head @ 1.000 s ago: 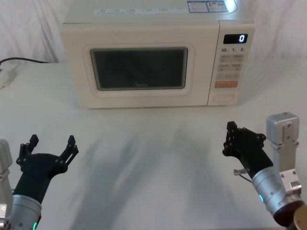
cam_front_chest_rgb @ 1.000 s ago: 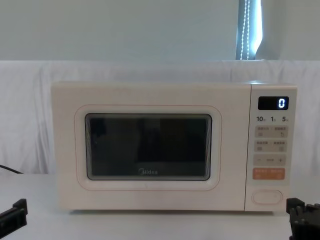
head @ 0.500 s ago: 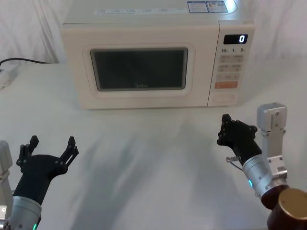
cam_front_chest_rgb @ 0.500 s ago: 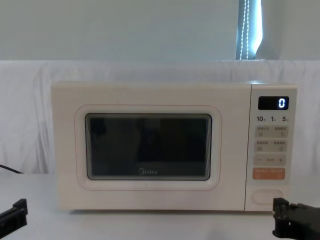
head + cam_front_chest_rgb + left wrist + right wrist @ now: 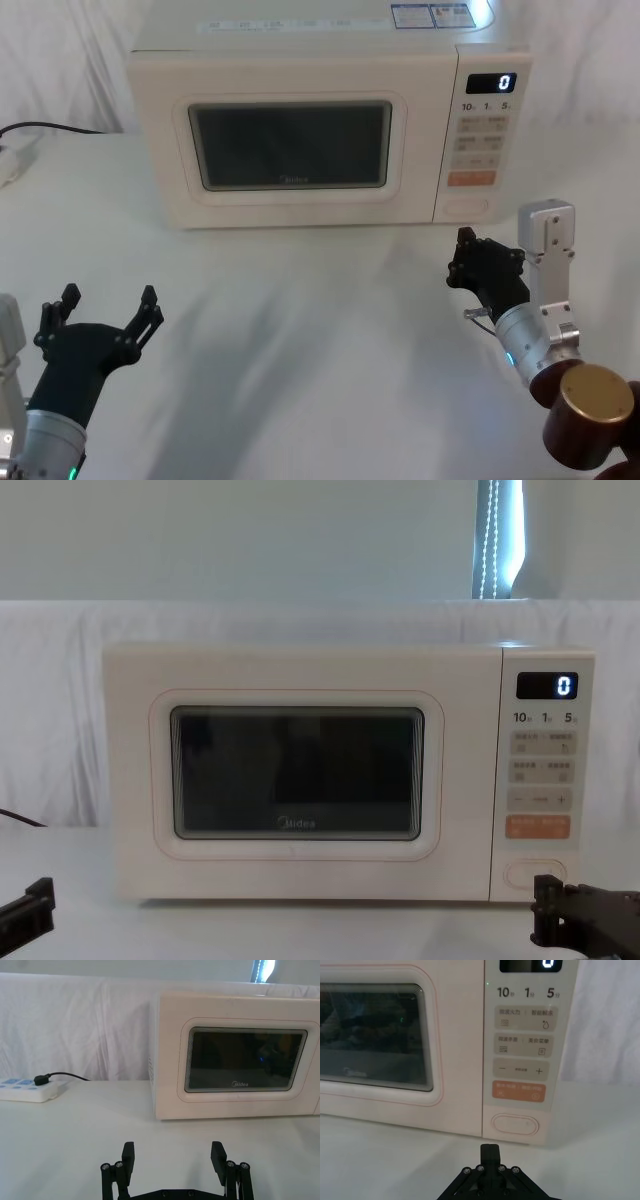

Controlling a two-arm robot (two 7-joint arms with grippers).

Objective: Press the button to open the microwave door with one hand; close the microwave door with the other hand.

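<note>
The cream microwave (image 5: 300,40) stands at the back of the table, its display showing 0. The microwave door (image 5: 290,205) with its dark window is shut flat against the body. The wide pill-shaped button (image 5: 468,205) (image 5: 515,1124) (image 5: 534,874) sits at the bottom of the control panel, under the orange key. My right gripper (image 5: 458,260) (image 5: 490,1150) (image 5: 546,905) is shut with nothing in it, pointing at the panel a short way in front of the button and slightly below it. My left gripper (image 5: 110,297) (image 5: 172,1149) hovers open near the table's front left.
The table is white and smooth. A white power strip (image 5: 25,1096) with a black cable (image 5: 50,127) lies at the far left beside the microwave. A cloth-draped wall (image 5: 300,620) rises behind.
My right gripper has moved forward and a little left, closer to the microwave's control panel. The left gripper and the door have not moved.
</note>
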